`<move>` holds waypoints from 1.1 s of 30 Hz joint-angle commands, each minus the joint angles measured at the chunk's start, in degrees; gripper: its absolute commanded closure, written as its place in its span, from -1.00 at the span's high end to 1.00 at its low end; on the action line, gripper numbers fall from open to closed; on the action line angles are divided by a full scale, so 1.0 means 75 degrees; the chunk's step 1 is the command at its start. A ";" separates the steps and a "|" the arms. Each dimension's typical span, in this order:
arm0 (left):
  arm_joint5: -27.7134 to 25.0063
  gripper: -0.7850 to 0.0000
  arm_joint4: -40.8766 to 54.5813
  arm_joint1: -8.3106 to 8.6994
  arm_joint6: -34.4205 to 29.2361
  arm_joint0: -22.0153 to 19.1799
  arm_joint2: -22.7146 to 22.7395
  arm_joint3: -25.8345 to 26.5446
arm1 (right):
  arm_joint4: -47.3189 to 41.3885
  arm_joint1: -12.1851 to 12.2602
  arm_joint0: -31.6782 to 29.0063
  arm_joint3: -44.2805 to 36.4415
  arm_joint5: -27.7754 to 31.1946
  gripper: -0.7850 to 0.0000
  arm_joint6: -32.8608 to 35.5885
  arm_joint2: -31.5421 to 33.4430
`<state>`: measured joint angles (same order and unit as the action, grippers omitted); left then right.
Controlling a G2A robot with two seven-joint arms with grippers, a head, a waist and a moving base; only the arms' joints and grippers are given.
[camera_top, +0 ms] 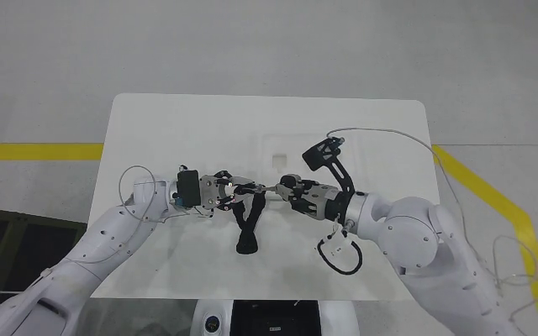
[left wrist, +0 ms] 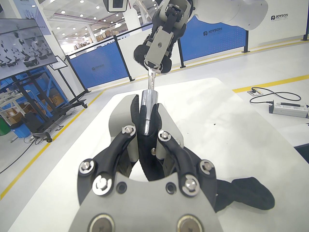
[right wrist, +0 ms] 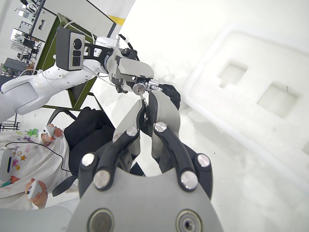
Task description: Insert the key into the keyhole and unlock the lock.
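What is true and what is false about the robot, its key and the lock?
1. The table is white. True.
2. The left gripper holds the lock. True.
3. The key lies on the table. False: the right gripper holds it, tip at the keyhole.
4. The cable hanging from the lock is red. False: it is black.

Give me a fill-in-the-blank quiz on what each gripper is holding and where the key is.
The left gripper is shut on the ___. The right gripper pinches the ___. The key tip meets the lock at its ___. The lock's black cable droops onto the white ___.
Missing: lock; key; keyhole; table.
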<state>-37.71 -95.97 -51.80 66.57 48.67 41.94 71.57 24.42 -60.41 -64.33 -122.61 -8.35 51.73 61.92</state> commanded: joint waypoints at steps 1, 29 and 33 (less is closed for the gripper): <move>0.0000 -1.00 0.0000 0.0000 0.0000 0.0000 0.0000 0.0000 | -0.0047 -0.0013 0.0089 0.0042 -0.0022 -1.00 0.0061 -0.0020; 0.0000 -1.00 0.0000 0.0000 0.0000 0.0000 0.0000 0.0000 | 0.0327 -0.0227 0.0983 0.0270 -0.0669 -1.00 0.0487 -0.0832; 0.0000 -1.00 0.0000 0.0000 0.0000 0.0000 0.0000 0.0000 | 0.0445 -0.0254 0.1049 0.0316 -0.0775 -1.00 0.0503 -0.0917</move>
<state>-37.71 -95.97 -51.80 66.57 48.67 41.94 71.57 27.50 -62.27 -56.57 -120.28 -13.93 55.50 55.17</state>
